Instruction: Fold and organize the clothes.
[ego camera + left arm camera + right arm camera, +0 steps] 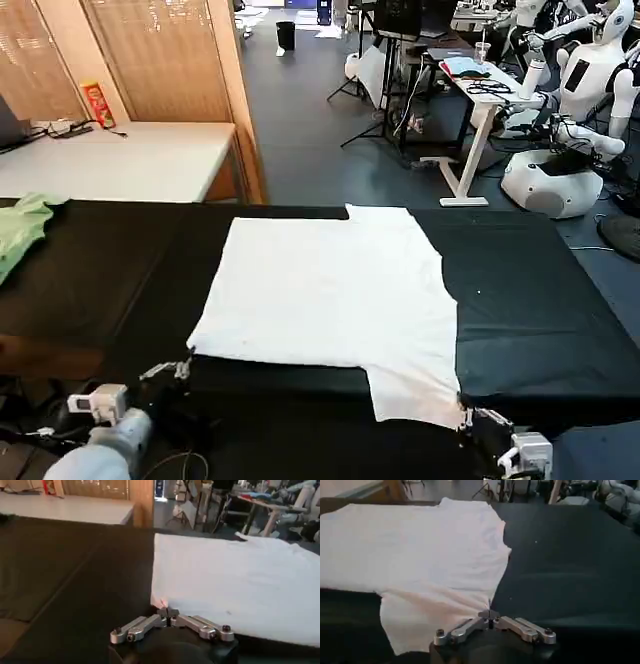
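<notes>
White T-shirt [330,290] lies flat, blank side up, on the black desk [540,300], roughly mid-desk, spread w/ one sleeve hanging toward the near edge on the robot's right side and a small corner sticking out at the far edge. Few wrinkles; lettering not visible.

Left tool [178,371] sits at the near left corner of the shirt, low at the desk surface. In the left wrist view the left tool [168,613] has its fingers brought together to a point right on the shirt's corner [159,602], pinching the cloth edge – clenched on the T-shirt. Rest of the shirt [235,580] stretches away from it across the desk.

Right tool [468,416] is at the near right sleeve end, by the desk's front edge. In the right wrist view the right tool [489,614] is also closed to a point, w/ the sleeve fabric bunched and creased toward the tips – grasping the T-shirt [420,555] at the sleeve hem.

Light green garment [22,228] lies at the far left edge of the desk, well apart from the shirt. Behind the desk: a pale side table [120,160] w/ a red can [98,104] on it, and other white robots [590,80] in the room at back right
</notes>
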`<control>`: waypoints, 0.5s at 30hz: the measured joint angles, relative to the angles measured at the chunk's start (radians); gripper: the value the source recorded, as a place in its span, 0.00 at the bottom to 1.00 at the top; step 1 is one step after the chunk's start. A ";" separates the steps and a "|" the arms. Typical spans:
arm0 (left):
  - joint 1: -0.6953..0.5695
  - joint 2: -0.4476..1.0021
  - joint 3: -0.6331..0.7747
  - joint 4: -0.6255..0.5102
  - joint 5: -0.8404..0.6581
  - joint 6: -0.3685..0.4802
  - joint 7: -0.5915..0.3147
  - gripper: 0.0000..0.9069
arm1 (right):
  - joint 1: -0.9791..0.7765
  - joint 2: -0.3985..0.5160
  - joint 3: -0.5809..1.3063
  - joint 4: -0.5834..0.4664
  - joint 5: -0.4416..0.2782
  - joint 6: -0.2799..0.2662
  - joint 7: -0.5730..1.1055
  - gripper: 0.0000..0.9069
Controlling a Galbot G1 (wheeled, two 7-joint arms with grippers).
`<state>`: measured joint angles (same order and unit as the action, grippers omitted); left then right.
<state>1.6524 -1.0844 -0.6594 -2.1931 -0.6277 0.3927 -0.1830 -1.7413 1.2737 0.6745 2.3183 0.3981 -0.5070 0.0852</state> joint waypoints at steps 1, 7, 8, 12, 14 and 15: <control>-0.018 -0.005 0.007 0.006 0.001 -0.003 -0.004 0.00 | 0.026 -0.008 -0.004 -0.020 0.005 0.013 -0.001 0.05; -0.151 -0.043 0.070 0.074 0.073 -0.034 -0.005 0.00 | 0.209 -0.061 -0.049 -0.169 0.008 0.056 -0.011 0.05; -0.171 -0.049 0.080 0.089 0.088 -0.038 -0.005 0.00 | 0.236 -0.067 -0.056 -0.189 0.008 0.057 -0.011 0.05; -0.237 -0.067 0.120 0.147 0.138 -0.061 -0.004 0.00 | 0.342 -0.092 -0.090 -0.269 0.005 0.057 -0.012 0.05; -0.262 -0.071 0.136 0.179 0.155 -0.070 -0.007 0.00 | 0.389 -0.103 -0.108 -0.307 0.005 0.063 -0.017 0.05; -0.275 -0.073 0.143 0.195 0.160 -0.073 -0.008 0.00 | 0.408 -0.107 -0.115 -0.324 0.004 0.064 -0.019 0.05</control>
<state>1.3770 -1.1572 -0.5167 -1.9984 -0.4682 0.3193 -0.1909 -1.3332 1.1664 0.5592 1.9947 0.4021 -0.4431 0.0662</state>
